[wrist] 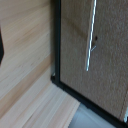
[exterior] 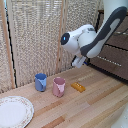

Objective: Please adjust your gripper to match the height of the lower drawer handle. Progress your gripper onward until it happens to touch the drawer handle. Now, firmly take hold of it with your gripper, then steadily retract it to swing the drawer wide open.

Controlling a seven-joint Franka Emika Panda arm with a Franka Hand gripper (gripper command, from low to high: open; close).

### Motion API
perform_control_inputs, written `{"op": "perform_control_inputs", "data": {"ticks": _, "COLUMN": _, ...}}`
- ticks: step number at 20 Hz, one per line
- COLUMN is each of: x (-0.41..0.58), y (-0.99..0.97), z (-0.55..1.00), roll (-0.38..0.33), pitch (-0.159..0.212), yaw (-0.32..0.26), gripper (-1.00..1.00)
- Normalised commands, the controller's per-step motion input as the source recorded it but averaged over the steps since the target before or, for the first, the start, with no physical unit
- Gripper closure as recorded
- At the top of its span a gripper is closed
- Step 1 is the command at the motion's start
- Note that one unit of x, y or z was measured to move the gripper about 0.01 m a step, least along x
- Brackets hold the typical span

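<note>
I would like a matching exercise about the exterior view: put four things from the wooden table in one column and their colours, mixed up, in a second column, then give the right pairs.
Things:
1. left cup
2. right cup
3. small flat block
4. plate

Colours:
A. yellow-orange
B. white with a patterned rim
C. blue
D. pink

Right pairs: 1-C, 2-D, 3-A, 4-B. Left and right here mean the exterior view's left and right; all four rest on the wooden table.

A blue cup (exterior: 40,82), pink cup (exterior: 59,86), yellow block (exterior: 78,87) and plate (exterior: 15,111) rest on the wooden table (exterior: 95,107).
</note>
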Motion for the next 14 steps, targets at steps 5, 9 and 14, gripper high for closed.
{"op": "perform_control_inputs", "data": {"ticks": 5, "x": -0.034, "y": -0.46, "z": -0.17, "roll": -0.201, "pitch": 0.052, "yaw": 0.153, "gripper": -1.0}}
{"op": "perform_control_inputs", "data": {"ticks": 9, "x": -0.112, "y": -0.4, "z": -0.04, "roll": -0.216, "pitch": 0.042, "yaw": 0.153, "gripper": -1.0}}
{"op": "perform_control_inputs", "data": {"ticks": 14, "x": -0.014, "y": -0.39, "z": -0.11, "roll": -0.152, "pitch": 0.01, "yaw": 0.216, "gripper": -1.0}}
